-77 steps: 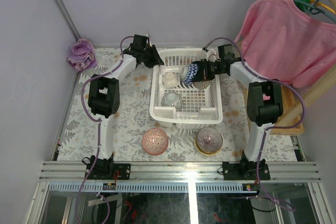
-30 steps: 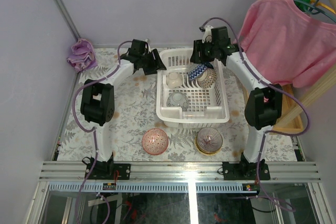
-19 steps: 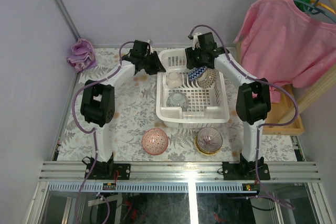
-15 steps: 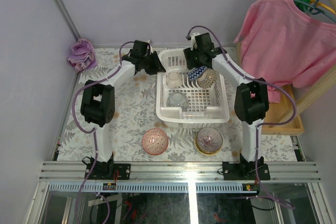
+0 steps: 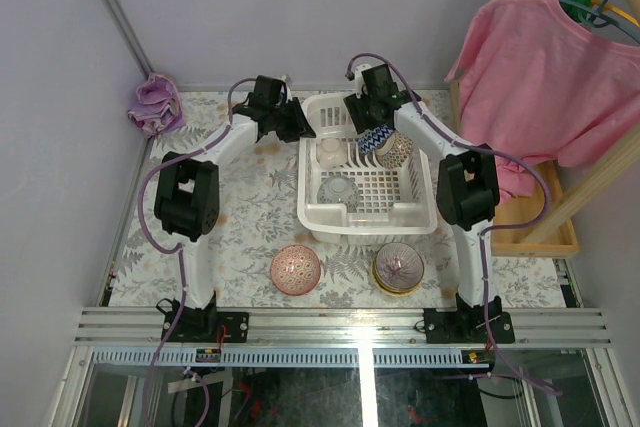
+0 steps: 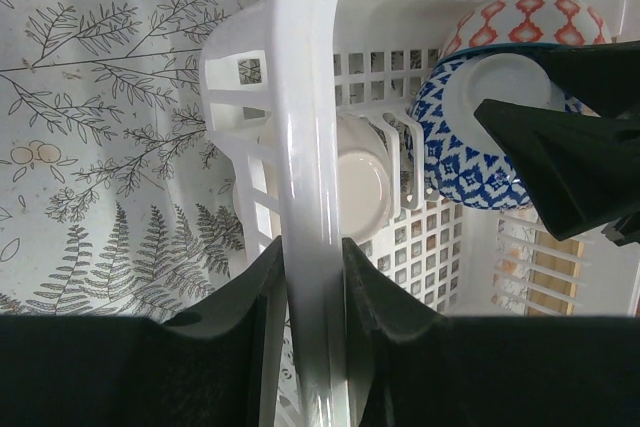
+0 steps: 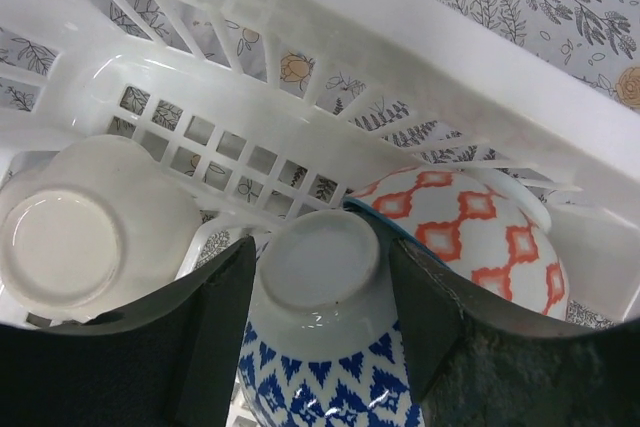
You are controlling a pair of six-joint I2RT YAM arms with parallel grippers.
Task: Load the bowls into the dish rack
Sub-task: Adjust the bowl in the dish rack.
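1. Rack [image 5: 365,227] sits centred on the table [image 5: 250,217]; blue bowl [image 7: 320,377], red-diamond bowl [image 7: 470,237] and white bowl [image 7: 60,237] stand on edge at its far end.
2. Right pincer [image 7: 320,252] stands wide astride the blue bowl; whether it presses cannot be told.
3. Left pincer [image 6: 312,252] is narrow, clamped on the rack's left rim.
4. Pink bowl [image 5: 296,269] and tan bowl [image 5: 398,267] sit apart on open table, near the rack's near wall.
5. The right fingers [image 7: 200,347] hide the blue bowl's flanks.

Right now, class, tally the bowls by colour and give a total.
White bowl: 1
Blue-white bowl: 1
Red-white bowl: 1
Greyish bowl: 1
Pink bowl: 1
Tan bowl: 1
Total: 6
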